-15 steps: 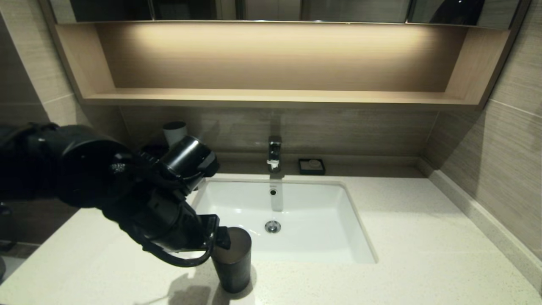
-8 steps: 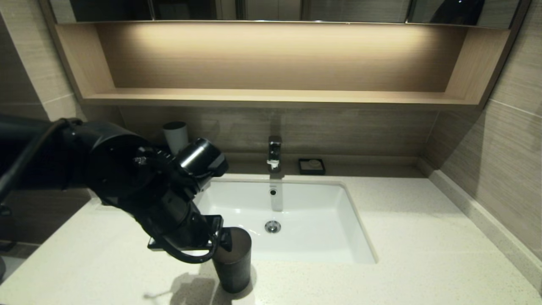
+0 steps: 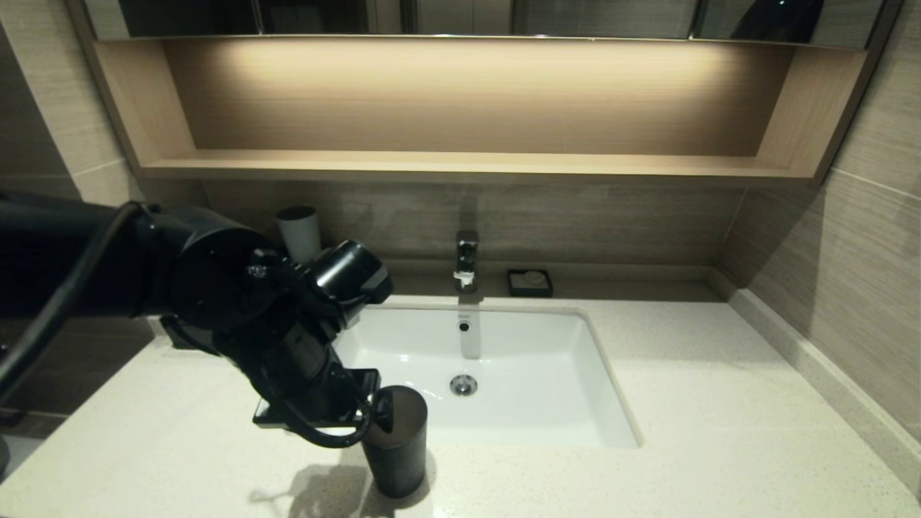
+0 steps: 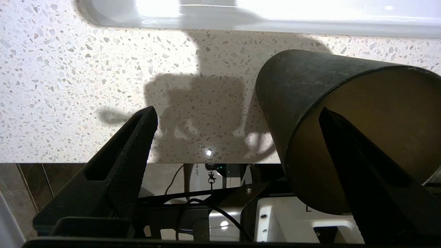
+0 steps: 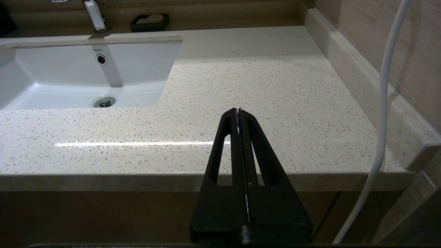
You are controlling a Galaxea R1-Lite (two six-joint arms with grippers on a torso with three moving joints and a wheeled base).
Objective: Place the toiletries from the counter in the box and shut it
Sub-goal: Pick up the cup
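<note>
**Toiletries out of sight, left gripper over the wrong thing**

Toiletries: neither packet shows in any view right now, and the box is nowhere to be seen either. If they are on the counter (image 3: 705, 403), the likely spot is the middle-left of the head view, where the bulky left arm (image 3: 180, 280) blocks everything behind it.

And the left gripper (image 4: 237, 113)? Fingers spread wide, holding nothing, low at lower centre-left of the head view. One finger hangs over bare stone; the other sits across the mouth of the dark cup (image 3: 396, 453). Whether it dips inside the rim, I cannot tell.

My call: the cup is no part of this job. Lift straight up first so that finger clears the rim without tipping it, then look for the packets and take one across its narrow width.

Edges now. The cup stands close to the counter's front lip, with the basin (image 3: 532, 403) just behind it, so a sideways nudge is risky both ways. Plenty of open stone lies at the right of the frame.

The right gripper (image 5: 238, 112) is parked off the front edge, fingers pressed together.
</note>
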